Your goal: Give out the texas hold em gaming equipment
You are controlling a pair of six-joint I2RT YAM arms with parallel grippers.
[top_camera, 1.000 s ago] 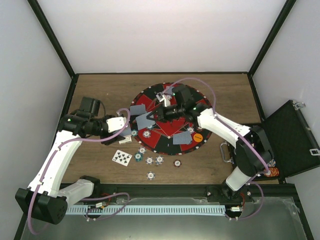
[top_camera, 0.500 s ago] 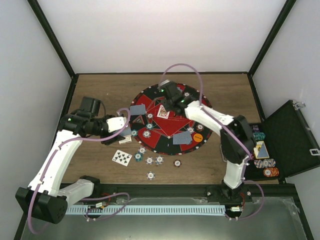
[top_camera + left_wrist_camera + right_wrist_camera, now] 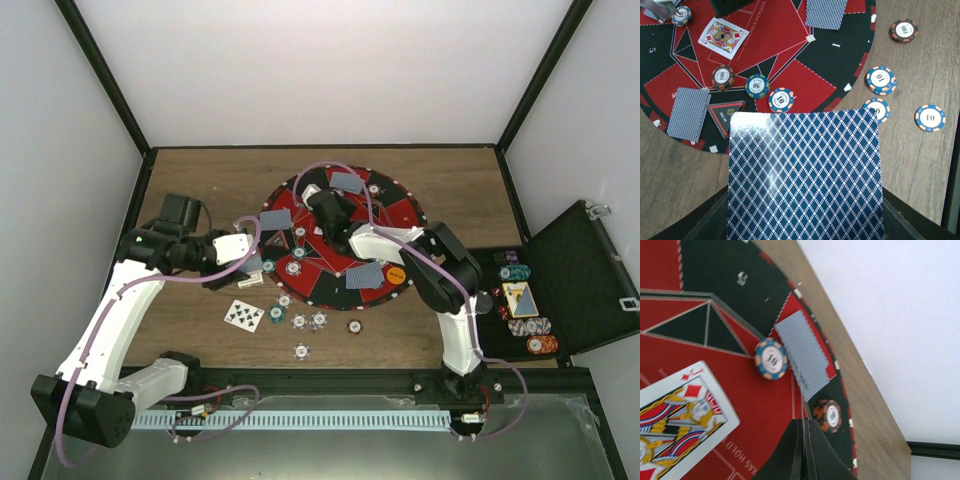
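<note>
My left gripper (image 3: 252, 265) is shut on blue-backed playing cards (image 3: 805, 175), held over the near-left rim of the round mat (image 3: 335, 290). My right gripper (image 3: 328, 212) is low over the mat's far middle. Its fingers (image 3: 790, 450) are shut on a thin card seen edge-on. Beside it a king of diamonds (image 3: 680, 415) lies face up. A face-down card (image 3: 805, 352), a blue chip (image 3: 771, 358) and a maroon chip (image 3: 827, 415) lie beyond the fingertips. Teal (image 3: 757, 86), blue (image 3: 781, 99) and maroon (image 3: 722, 76) chips sit on the mat.
Several chips (image 3: 308, 321) and a face-up card (image 3: 244, 315) lie on the wood near the mat. An orange button (image 3: 397, 270) sits on the mat's right side. The open black case (image 3: 580, 275) with chip stacks (image 3: 528, 325) stands at the right.
My right arm has folded in toward the mat, uncovering the case. Its gripper swung across the mat's far middle, and the king of diamonds now lies face up there. My left arm has not moved.
</note>
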